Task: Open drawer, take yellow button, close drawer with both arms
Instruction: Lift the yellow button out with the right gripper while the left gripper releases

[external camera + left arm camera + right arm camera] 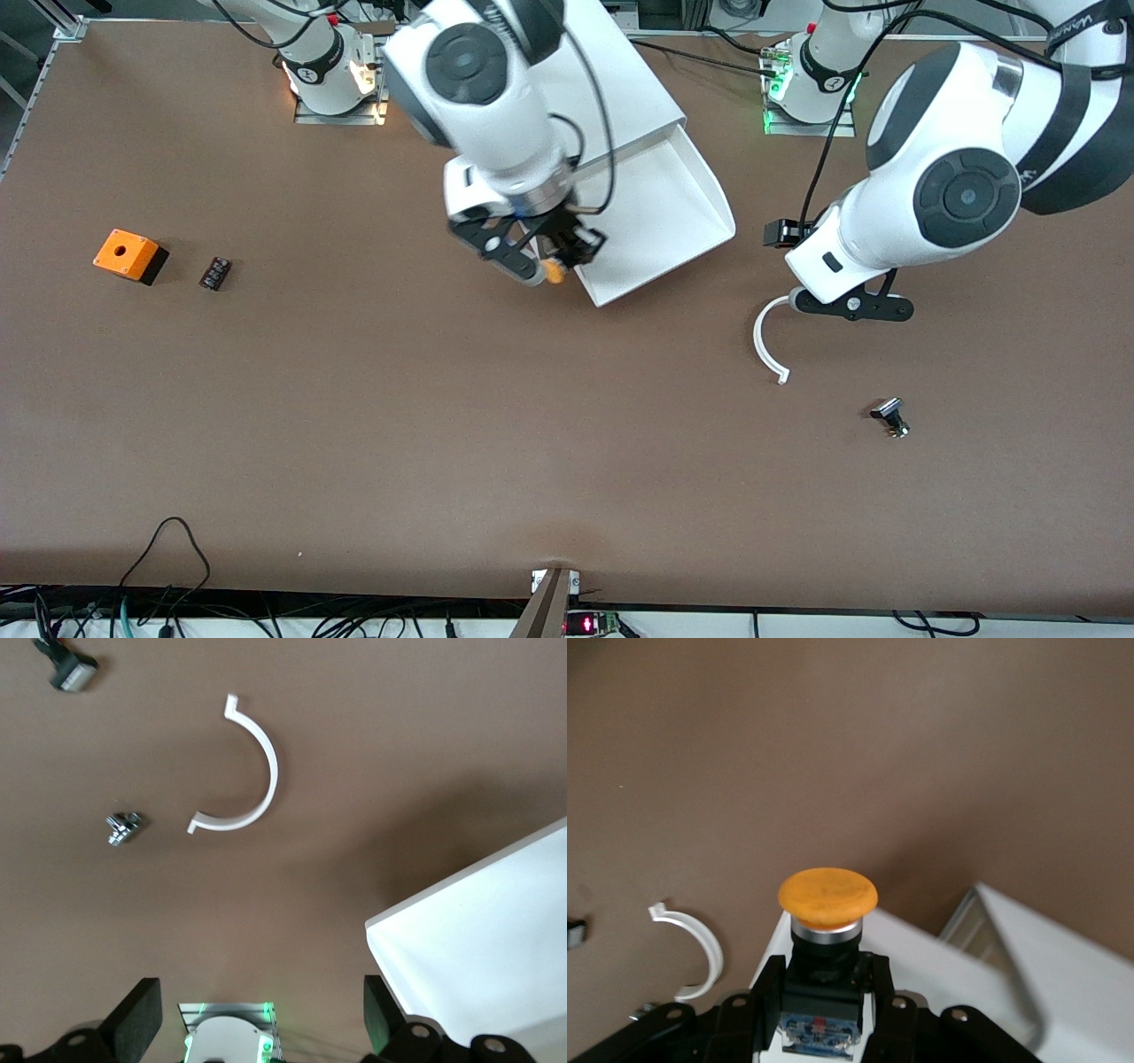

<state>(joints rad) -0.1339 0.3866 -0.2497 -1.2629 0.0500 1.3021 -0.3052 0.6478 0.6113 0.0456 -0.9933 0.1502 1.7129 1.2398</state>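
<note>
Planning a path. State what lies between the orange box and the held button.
Only the small black block, close beside the orange box; bare table from there to the button in the right gripper, front view.

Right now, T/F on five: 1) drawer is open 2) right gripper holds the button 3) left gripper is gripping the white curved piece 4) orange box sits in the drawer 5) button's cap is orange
1) The drawer is open. True: it stands pulled out of the cabinet.
2) The right gripper holds the button. True: it is shut on the black body, at the drawer's front corner.
3) The left gripper grips the white curved piece. False: it is open, and the piece lies on the table under it.
4) The orange box sits in the drawer. False: it is on the table toward the right arm's end, beside a small black block.
5) The button's cap is orange. True.
</note>
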